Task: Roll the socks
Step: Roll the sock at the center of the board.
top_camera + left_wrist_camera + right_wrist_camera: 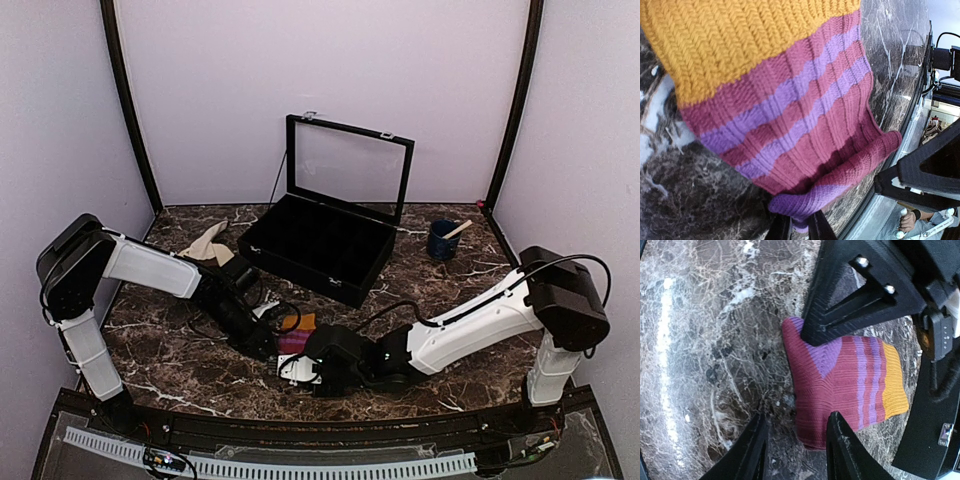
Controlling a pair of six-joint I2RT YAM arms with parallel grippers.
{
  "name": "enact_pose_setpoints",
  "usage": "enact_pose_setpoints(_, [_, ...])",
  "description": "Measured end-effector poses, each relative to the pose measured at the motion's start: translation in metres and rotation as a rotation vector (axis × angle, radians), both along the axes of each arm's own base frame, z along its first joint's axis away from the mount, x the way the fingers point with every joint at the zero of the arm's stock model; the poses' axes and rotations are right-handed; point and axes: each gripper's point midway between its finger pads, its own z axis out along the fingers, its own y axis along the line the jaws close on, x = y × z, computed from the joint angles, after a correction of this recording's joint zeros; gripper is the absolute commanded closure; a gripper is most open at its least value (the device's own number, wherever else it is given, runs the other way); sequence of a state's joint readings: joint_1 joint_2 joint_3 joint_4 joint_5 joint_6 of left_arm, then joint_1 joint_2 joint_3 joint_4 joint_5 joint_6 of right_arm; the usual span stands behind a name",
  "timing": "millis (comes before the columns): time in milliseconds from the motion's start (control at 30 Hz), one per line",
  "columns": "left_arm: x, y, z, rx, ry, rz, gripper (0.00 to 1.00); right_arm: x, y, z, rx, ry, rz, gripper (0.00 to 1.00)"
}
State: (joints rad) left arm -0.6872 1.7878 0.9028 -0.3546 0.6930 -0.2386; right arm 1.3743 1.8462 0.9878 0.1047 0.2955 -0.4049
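Note:
The magenta-pink sock (296, 336) with purple stripes and an orange end lies partly folded on the marble near the front. It fills the left wrist view (790, 100). My left gripper (798, 226) is shut on the sock's purple folded edge. In the right wrist view the sock (840, 385) lies flat, with the left gripper (840, 315) pinching its purple end. My right gripper (797, 447) is open, low over the sock's near corner, one finger over the fabric and one over bare marble. The cream-beige sock (208, 243) lies at the back left, away from both grippers.
An open black case (320, 245) with a glass lid stands at the back centre. A dark blue cup (442, 241) with a stick in it stands at the back right. The table's front edge (320, 415) is just in front of the grippers.

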Motion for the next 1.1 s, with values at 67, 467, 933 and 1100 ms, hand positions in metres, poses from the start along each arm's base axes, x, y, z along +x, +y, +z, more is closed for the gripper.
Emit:
enact_pose_setpoints(67, [0.000,0.000,0.000,0.000,0.000,0.000,0.85,-0.001,0.000,-0.004,-0.008,0.005,0.006,0.63])
enact_pose_setpoints(467, [0.000,0.000,0.000,0.000,0.000,0.000,0.86,0.016,-0.002,-0.019,-0.033,0.033,-0.014,0.74])
enact_pose_setpoints(933, [-0.001,0.000,0.000,0.001,0.004,0.000,0.85,0.022,-0.002,-0.030,-0.048,0.090,-0.033,0.90])
enact_pose_setpoints(1100, [-0.001,0.000,0.001,0.000,0.004,-0.001,0.82,0.024,0.000,-0.031,-0.035,0.108,-0.058,0.96])
